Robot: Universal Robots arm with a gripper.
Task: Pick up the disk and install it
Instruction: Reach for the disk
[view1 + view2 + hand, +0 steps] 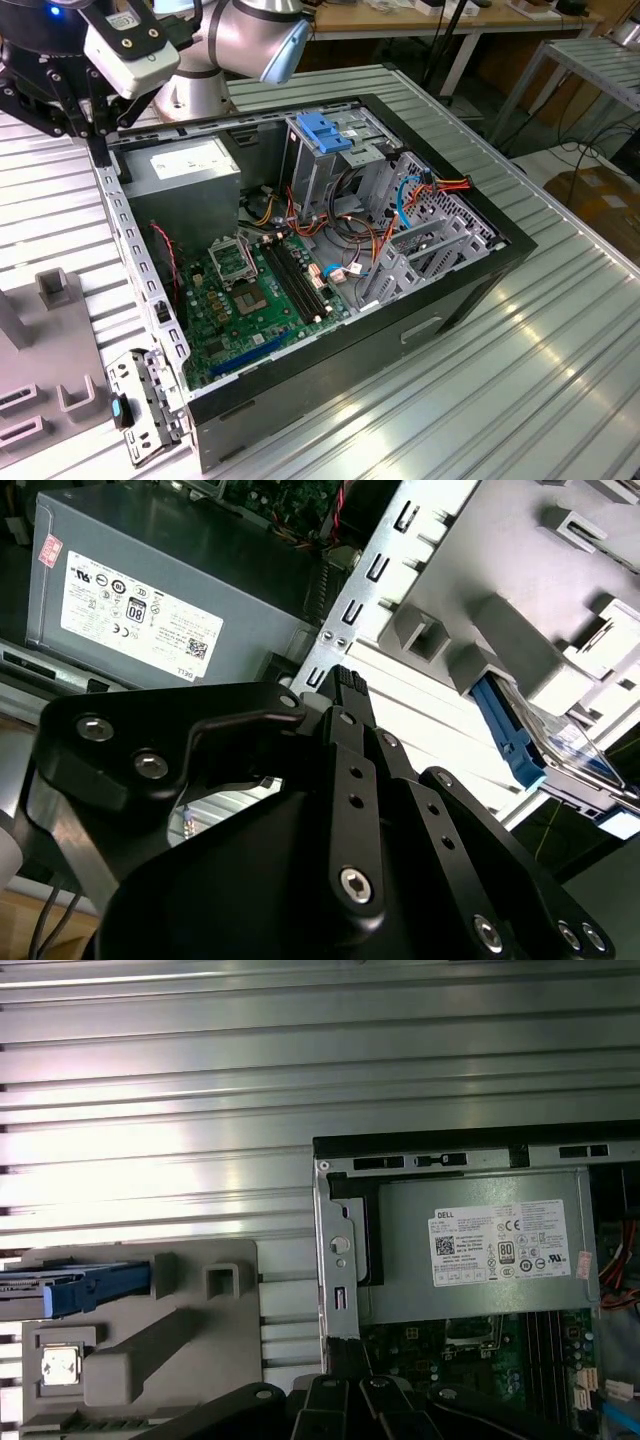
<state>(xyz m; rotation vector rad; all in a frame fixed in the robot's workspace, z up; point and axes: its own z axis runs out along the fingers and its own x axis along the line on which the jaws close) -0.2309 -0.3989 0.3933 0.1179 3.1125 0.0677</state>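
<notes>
Ribbed alu table (560, 380) | my gripper (90, 125) pinched closed, empty, over PC case (470, 290) far corner | disk (75, 1290) in grey fixture (180, 1330) beside case | I reckon: spread wide, square to disk, lift level.

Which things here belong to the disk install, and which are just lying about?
Job: disk, resting in the grey holder; hand; drive cage with blue latch, probably where it goes.
Lying about: power supply; motherboard; small chip in the holder; metal bracket.

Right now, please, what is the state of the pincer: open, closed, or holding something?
Pincer: closed, holding nothing; the disk lies apart from it in the grey holder.
</notes>
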